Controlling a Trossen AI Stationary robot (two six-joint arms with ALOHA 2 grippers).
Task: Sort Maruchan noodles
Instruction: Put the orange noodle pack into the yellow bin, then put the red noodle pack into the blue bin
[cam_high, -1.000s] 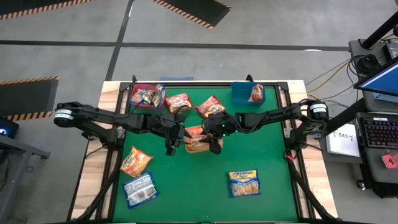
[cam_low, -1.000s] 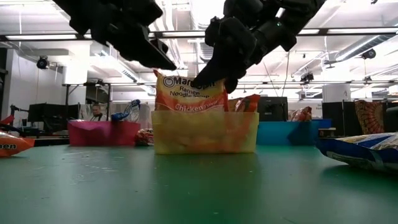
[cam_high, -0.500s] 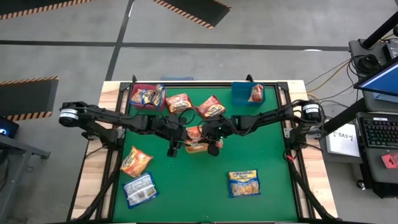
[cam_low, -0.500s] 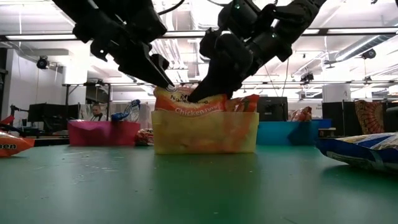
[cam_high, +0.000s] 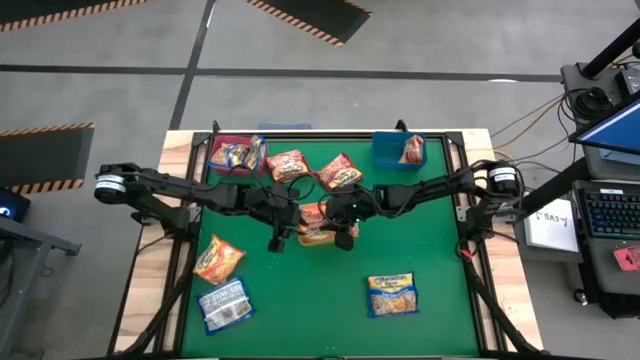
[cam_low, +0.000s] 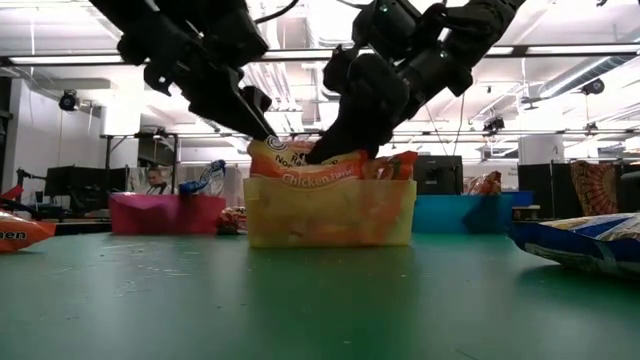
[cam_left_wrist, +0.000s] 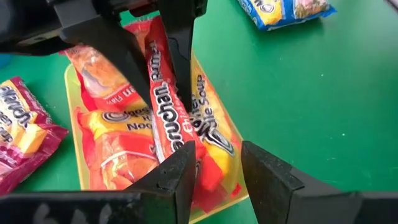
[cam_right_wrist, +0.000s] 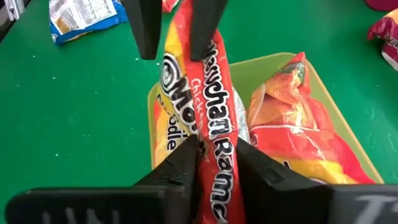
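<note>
Two grippers meet over my yellow bin (cam_low: 330, 215): the right gripper (cam_right_wrist: 214, 152) pinches an orange Maruchan packet (cam_right_wrist: 214, 124) edge-up between its fingers, lowering it into the bin beneath. The left gripper (cam_left_wrist: 214, 165), partly parted, straddles that packet's far end, apparently steadying it. The bin's floor stays hidden.

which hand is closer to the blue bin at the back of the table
Right. The right hand is at the yellow bin mid-table, on the side toward the blue bin; the left hand sits over the yellow bin's far side.
</note>
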